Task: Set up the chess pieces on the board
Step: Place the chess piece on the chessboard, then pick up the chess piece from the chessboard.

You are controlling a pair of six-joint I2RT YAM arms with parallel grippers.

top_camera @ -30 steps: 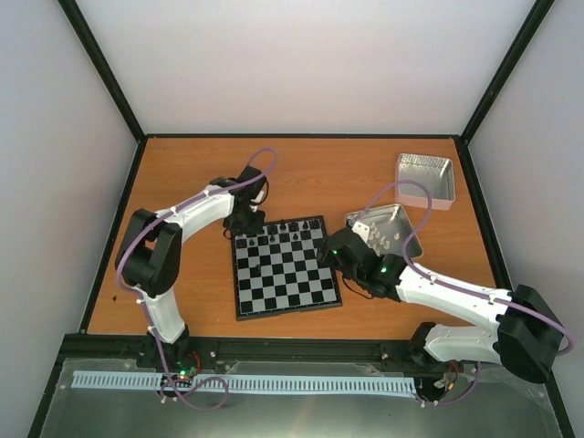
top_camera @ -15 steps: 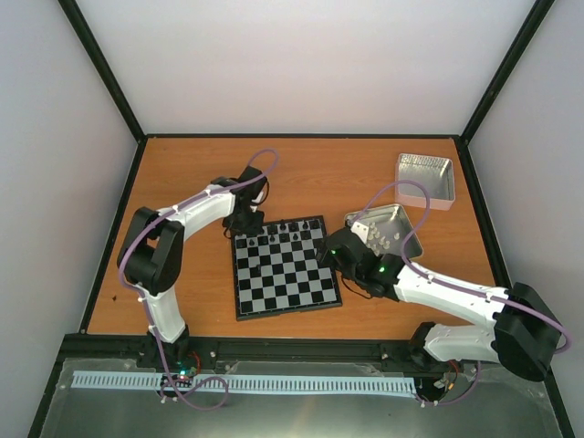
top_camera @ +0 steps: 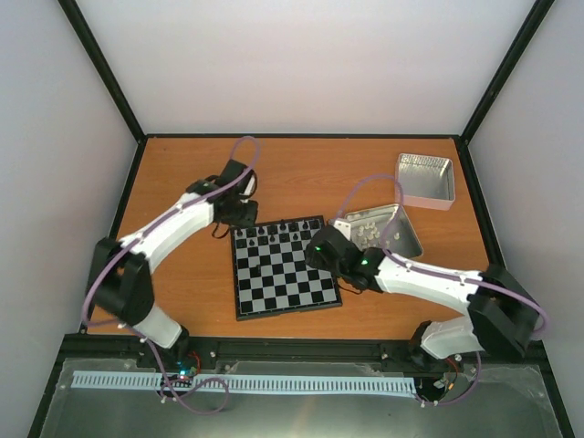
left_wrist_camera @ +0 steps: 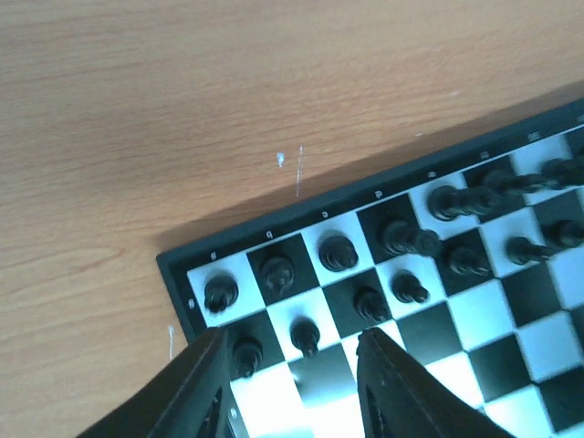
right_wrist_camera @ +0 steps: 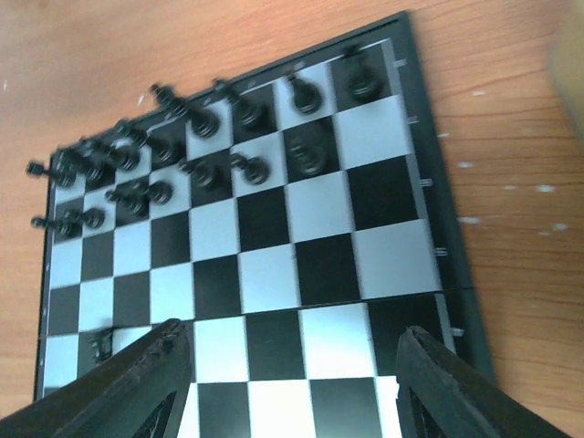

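Several unreadable rim characters on the board

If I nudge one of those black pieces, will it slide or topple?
Probably topples: each piece is slim and taller than its base. It looks very light, being smaller than a square, so it may skid on the smooth board. Others stand close, so one knock could fell several.

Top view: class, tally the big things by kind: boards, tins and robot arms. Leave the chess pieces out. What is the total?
Board: 1
Tins: 2, far tin, near tin
Arms: 2, left arm, right arm
Total: 5
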